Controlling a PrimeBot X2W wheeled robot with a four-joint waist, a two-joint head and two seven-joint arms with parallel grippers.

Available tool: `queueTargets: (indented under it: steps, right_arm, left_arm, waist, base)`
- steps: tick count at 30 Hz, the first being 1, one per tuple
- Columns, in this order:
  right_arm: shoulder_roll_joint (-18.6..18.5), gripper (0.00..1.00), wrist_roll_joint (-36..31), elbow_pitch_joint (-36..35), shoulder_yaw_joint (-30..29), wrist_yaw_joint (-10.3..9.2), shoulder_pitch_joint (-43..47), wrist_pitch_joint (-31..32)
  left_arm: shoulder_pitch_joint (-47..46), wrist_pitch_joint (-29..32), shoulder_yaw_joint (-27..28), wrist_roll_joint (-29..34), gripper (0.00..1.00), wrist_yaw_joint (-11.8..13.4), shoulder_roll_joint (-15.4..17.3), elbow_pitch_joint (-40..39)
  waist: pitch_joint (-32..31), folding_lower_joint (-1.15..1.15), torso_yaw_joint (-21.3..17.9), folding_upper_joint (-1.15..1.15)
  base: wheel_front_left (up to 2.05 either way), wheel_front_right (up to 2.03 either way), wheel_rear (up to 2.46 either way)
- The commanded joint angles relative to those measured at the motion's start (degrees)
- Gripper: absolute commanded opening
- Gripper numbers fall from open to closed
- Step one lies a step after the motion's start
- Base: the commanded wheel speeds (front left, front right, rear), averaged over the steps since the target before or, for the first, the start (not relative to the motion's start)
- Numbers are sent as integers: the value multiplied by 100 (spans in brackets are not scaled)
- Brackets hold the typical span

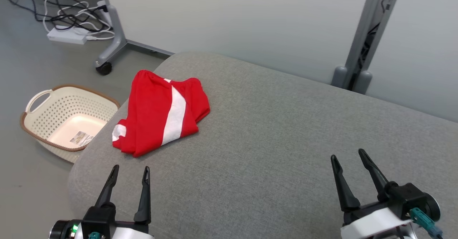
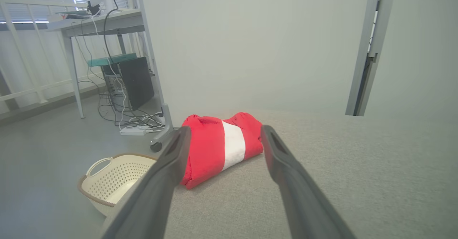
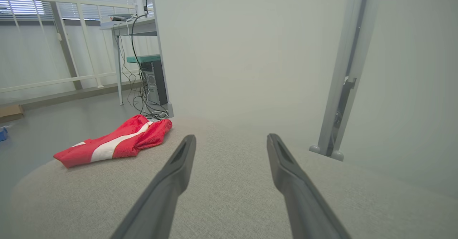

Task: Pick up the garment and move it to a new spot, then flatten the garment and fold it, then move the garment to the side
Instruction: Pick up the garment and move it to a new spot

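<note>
Head view: left gripper (image 1: pixel 131 167) at lower left, fingers spread wide, nothing held, tips over the grey cushion (image 1: pixel 268 142) just short of the garment (image 1: pixel 157 113); right gripper (image 1: pixel 347 153) at lower right, equally wide, nothing held, well apart from the garment; garment red with a white stripe, folded into a loose bundle, lying near the cushion's left edge; perforated cream basket (image 1: pixel 35 103) on the floor beside that edge; power strip (image 1: pixel 68 35) and cables on the floor further back.

Left wrist view: both fingers (image 2: pixel 168 167) wide apart, nothing gripped, clear of the cloth; garment (image 2: pixel 207 149) straight ahead, framed between the tips, resting on the cushion; basket (image 2: pixel 107 181) low on the left, past the cushion edge.

Right wrist view: fingers (image 3: pixel 286 167) wide apart, bare cushion between them, nothing gripped; garment (image 3: pixel 118 142) off to the left, well clear of the tips, at the cushion's left edge; grey partition post (image 3: pixel 340 88) on the right.
</note>
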Motion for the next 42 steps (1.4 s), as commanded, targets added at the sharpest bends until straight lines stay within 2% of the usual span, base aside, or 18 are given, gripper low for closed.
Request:
queueTargets:
  steps: [1,12,22,37,39,42]
  right_arm:
    - [-35,100,-13,44,94,-4,-163,-4]
    - [-149,100,124,370,768,-4,-761,-4]
    - [-234,100,233,429,808,-4,-788,-4]
    - [-216,100,172,173,620,-4,-448,-4]
    - [-219,100,146,110,535,-4,-329,-4]
    - [-221,100,89,18,391,-4,-164,-5]
  left_arm:
    - [46,6,54,-36,100,80,8,-80]
    - [180,6,183,-260,100,495,16,-422]
    - [194,6,86,-299,100,610,16,-444]
    - [-31,6,245,-254,100,401,17,-311]
    - [-158,6,328,-196,100,312,16,-295]
    - [-411,6,465,-199,100,27,83,-145]
  waist:
    - [177,0,249,0]
    - [400,0,392,0]
    - [373,0,369,0]
    - [298,0,321,0]
    - [294,0,318,0]
    - [293,0,317,0]
  base:
    - [0,0,0]
    - [-2,-2,-2]
    - [-7,-7,-7]
    - [0,0,0]
    - [0,0,0]
    - [0,0,0]
